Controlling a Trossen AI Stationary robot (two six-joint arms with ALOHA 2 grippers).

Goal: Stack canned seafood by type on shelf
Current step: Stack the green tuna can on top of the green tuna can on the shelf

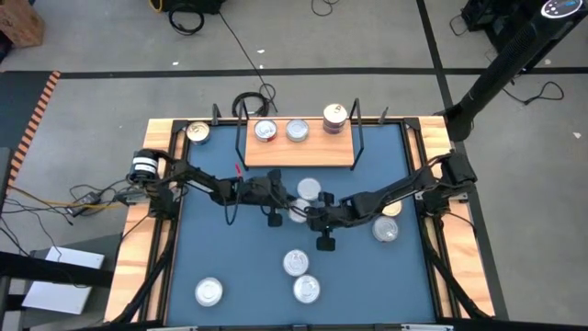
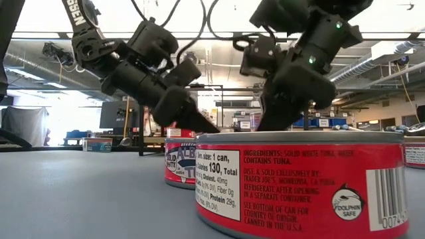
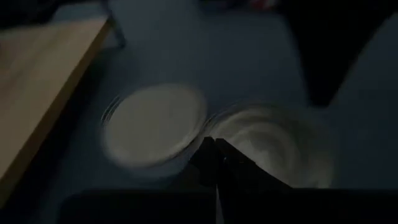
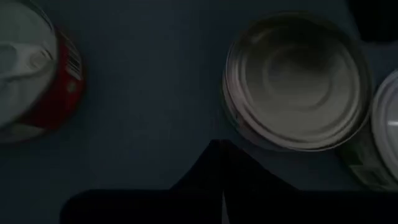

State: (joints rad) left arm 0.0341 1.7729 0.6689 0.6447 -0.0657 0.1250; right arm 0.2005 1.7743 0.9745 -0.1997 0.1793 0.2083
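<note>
The shelf (image 1: 299, 152) lies at the table's far side and carries two single tins (image 1: 265, 131) (image 1: 297, 130) and a stack of tins (image 1: 335, 119). More tins stand on the blue table, a pair of them at mid-table (image 1: 309, 189). My left gripper (image 1: 280, 200) (image 3: 214, 152) is shut and hovers low over the seam between two silver-lidded tins (image 3: 155, 124) (image 3: 273, 149). My right gripper (image 1: 319, 221) (image 4: 221, 149), also shut, points down at bare blue table just short of a silver-lidded tin (image 4: 295, 81). A red-labelled tin (image 4: 31, 74) stands to its side. My left gripper comes down slanting from the table's left, with its shut fingertips (image 2: 206, 125) close above a tin's lid (image 2: 182, 135). I cannot tell whether they touch it.
A big red tuna tin (image 2: 299, 186) fills the foreground of the low view. Other tins stand near the right edge (image 1: 386, 230), toward the near edge (image 1: 296, 262) (image 1: 306, 289) (image 1: 209, 292), and at the far left corner (image 1: 197, 132). A wooden rim (image 1: 138, 248) borders the table.
</note>
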